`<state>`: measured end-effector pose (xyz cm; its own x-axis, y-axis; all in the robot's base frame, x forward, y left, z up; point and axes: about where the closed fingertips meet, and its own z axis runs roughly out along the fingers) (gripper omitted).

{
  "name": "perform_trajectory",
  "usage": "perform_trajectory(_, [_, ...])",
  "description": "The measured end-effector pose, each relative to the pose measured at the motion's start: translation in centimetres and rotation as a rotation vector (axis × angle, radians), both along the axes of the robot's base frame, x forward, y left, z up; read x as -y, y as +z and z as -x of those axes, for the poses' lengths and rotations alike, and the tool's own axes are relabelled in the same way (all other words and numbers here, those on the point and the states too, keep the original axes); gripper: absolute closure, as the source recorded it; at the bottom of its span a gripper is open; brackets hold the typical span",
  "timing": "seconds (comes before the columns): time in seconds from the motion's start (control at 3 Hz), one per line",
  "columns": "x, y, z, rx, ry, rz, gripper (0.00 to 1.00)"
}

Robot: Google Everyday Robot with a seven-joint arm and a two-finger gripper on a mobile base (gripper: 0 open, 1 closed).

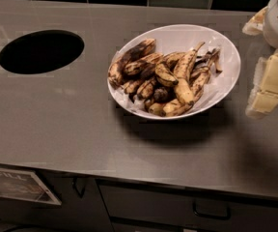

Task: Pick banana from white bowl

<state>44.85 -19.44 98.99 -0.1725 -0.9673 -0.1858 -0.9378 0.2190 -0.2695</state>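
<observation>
The white bowl [223, 50] stands on the steel counter, right of centre, and holds several overripe bananas. The banana [129, 57], the longest and thickest, curved and mostly brown-black, lies along the bowl's left side on top of the pile. My gripper [251, 71] is at the right edge of the view, just right of the bowl's rim and above the counter. It is open and empty, with one tan finger [255, 24] higher up and the other finger [270, 83] lower down. Its white body is partly cut off by the frame.
A round dark hole [41, 51] is cut into the counter [71, 124] at the left. Dark tiles run along the back wall. Drawers with handles [211, 211] sit below the counter's front edge, and a sign [16, 185] is at the lower left.
</observation>
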Motion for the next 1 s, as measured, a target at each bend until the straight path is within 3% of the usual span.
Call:
perform_trajectory(0.67, [-1.1, 0.5, -0.4, 0.018, 0.025, 0.012, 0.00])
perform_trajectory(1.0, [-4.0, 0.9, -1.3, 0.025, 0.098, 0.041, 0.00])
